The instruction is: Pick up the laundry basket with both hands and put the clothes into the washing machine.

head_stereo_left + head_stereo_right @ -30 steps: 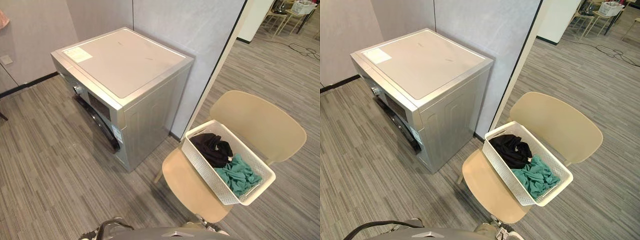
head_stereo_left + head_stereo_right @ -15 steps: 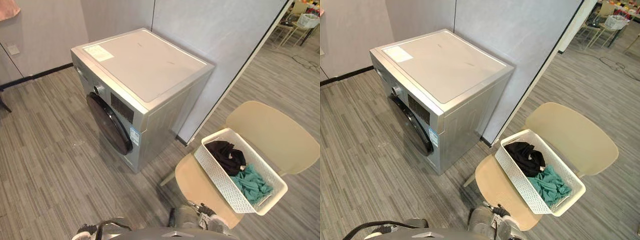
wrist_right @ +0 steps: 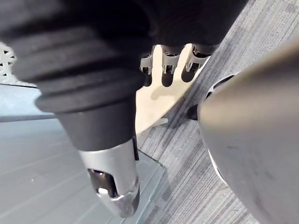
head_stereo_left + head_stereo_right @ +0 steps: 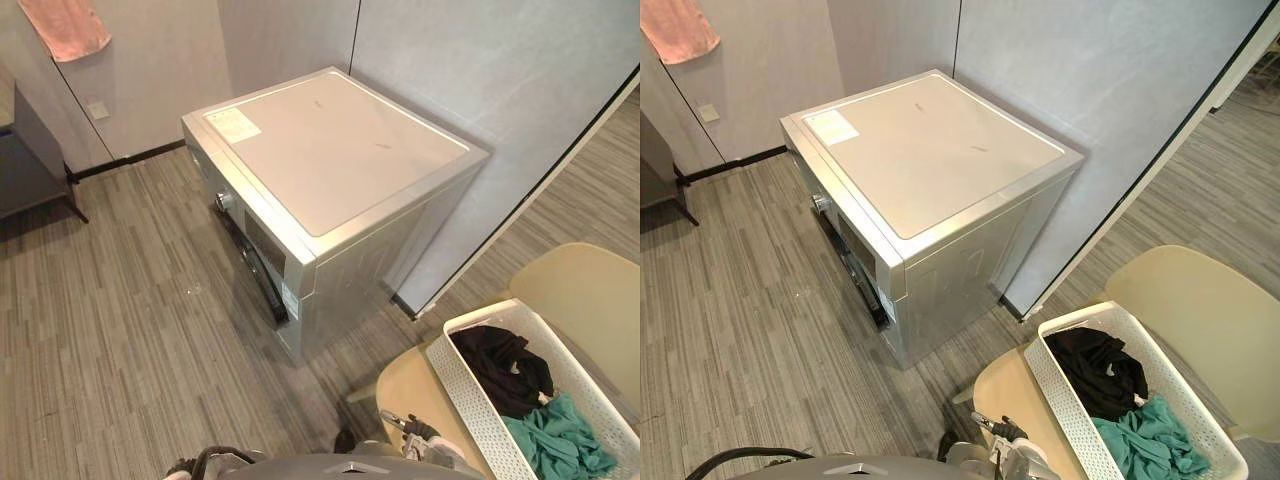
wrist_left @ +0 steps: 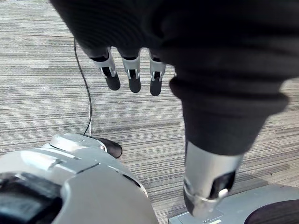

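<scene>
Laundry basket is set on the beige chair, with black garment and teal garment inside. Left hand and right hand are seen released, fingers straight, nothing grasped.

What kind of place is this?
Likely an office or lab corner set up for laundry: a washing machine by a grey partition wall, and a laundry basket of clothes on a chair.

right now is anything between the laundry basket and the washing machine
Nothing stands on the floor between the white laundry basket on the chair and the washing machine, but its dark front door looks shut.
</scene>
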`<state>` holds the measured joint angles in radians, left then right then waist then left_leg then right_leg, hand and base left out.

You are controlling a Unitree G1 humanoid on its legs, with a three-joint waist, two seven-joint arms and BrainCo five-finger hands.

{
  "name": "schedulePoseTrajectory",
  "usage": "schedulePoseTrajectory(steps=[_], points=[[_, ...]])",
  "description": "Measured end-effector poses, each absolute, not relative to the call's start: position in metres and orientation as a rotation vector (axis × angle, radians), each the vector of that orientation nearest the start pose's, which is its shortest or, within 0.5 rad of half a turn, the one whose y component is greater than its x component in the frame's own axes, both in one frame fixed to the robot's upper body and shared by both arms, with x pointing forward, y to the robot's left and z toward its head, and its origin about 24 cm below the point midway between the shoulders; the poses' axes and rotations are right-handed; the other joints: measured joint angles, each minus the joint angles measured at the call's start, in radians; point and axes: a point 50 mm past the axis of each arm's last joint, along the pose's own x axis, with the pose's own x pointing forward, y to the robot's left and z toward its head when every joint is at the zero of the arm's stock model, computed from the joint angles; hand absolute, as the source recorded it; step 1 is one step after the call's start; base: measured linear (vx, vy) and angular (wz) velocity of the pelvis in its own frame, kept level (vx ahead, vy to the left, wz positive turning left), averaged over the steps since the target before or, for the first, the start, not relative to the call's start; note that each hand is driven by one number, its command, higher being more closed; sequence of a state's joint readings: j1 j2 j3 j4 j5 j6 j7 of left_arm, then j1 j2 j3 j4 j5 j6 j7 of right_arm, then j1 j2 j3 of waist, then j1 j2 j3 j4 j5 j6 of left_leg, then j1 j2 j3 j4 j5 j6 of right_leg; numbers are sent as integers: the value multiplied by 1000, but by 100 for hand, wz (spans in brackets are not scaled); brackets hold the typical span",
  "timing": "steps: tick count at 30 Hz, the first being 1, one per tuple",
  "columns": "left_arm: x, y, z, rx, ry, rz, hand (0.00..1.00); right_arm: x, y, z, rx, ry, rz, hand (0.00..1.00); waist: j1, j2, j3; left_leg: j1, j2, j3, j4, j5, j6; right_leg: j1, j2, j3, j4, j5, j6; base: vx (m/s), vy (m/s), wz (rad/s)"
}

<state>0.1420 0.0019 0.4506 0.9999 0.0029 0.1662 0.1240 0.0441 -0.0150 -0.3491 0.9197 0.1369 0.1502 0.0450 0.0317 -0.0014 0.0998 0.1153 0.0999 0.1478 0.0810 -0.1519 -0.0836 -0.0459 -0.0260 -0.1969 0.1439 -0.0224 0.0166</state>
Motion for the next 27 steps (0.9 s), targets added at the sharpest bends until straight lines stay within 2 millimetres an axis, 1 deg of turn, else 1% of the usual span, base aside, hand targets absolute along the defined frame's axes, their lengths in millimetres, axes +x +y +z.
schedulePoseTrajectory(steps=[3,4,10,13,14,15,16,17,18,19,20,21,22,23,24,25,26,27], points=[[46,214,-168,-166,1303,571,0,121,-191,-152,351,1049,-335,0,6,-19,-11,0,-14,15,-2,3,5,12,-2,25,-50,36,8,-37,66,-12],[43,211,-170,-160,1327,555,0,125,-187,-152,329,1045,-299,0,8,-10,-27,28,-72,6,-85,47,42,44,-27,43,-151,101,31,-30,41,-13],[44,212,-170,-159,1325,556,0,121,-187,-153,332,1053,-307,0,7,-14,-25,26,-69,7,-85,47,41,45,-28,42,-155,102,32,0,0,0],[47,213,-169,-163,1321,562,0,114,-192,-155,394,1062,-373,0,2,-20,-24,25,-65,19,-79,47,41,51,-35,29,-161,102,33,-1,1,4],[46,215,-169,-171,1322,573,0,110,-195,-157,424,1067,-407,0,-4,-23,-20,13,-61,19,-47,31,41,56,-39,20,-157,99,34,-11,3,17],[47,215,-169,-178,1318,581,0,106,-197,-158,449,1067,-437,0,-3,-24,-15,-11,-53,21,10,4,35,56,-40,17,-145,87,32,-27,4,25],[50,216,-168,-190,1310,590,0,98,-202,-159,476,1072,-486,0,-4,-22,-4,-52,-35,37,113,-39,27,55,-42,6,-112,58,26,-34,5,26],[51,216,-168,-195,1306,595,0,92,-205,-160,497,1075,-518,0,-6,-21,5,-74,-23,53,170,-57,24,54,-44,-1,-90,39,30,-70,27,42],[54,220,-167,-205,1293,614,0,81,-209,-161,543,1075,-580,0,-8,-28,23,-128,5,94,305,-97,8,42,-55,-8,-38,-2,31,-123,86,45],[56,221,-167,-222,1284,630,0,78,-217,-161,559,1066,-627,0,-10,-23,38,-215,58,141,487,-160,19,26,-62,-9,4,-30,32,-171,158,30],[56,221,-167,-235,1284,638,0,74,-223,-161,561,1072,-664,0,-8,-29,43,-272,96,164,576,-191,38,3,-82,-9,38,-42,39,-146,170,7],[56,221,-167,-248,1283,652,0,71,-224,-162,570,1078,-681,0,-11,-36,48,-306,120,165,615,-201,46,-12,-101,-8,57,-47,46,-84,197,-15],[56,224,-166,-258,1273,684,0,71,-229,-160,567,1070,-700,0,-10,-42,52,-344,153,156,632,-199,46,-30,-129,-2,80,-53,55,-23,266,-30],[53,227,-164,-268,1244,690,0,67,-241,-158,552,1060,-734,0,-7,-40,54,-378,214,127,597,-186,42,-61,-177,18,110,-64,72,5,314,-35],[51,228,-163,-270,1234,696,0,66,-244,-157,547,1056,-743,0,-7,-39,54,-380,237,114,569,-174,35,-69,-197,27,122,-70,82,37,513,-36],[46,232,-162,-262,1223,708,0,62,-247,-156,540,1053,-758,0,-13,-34,51,-370,286,76,474,-128,5,-87,-240,31,151,-92,116,37,479,-17],[45,232,-162,-260,1224,709,0,60,-248,-157,541,1055,-764,0,-17,-30,49,-360,301,61,448,-115,-10,-92,-258,31,161,-102,133,58,659,-8],[41,230,-164,-262,1237,711,0,58,-248,-157,544,1058,-773,0,-22,-23,45,-349,310,38,421,-104,-31,-90,-295,33,166,-111,170,83,687,6]])
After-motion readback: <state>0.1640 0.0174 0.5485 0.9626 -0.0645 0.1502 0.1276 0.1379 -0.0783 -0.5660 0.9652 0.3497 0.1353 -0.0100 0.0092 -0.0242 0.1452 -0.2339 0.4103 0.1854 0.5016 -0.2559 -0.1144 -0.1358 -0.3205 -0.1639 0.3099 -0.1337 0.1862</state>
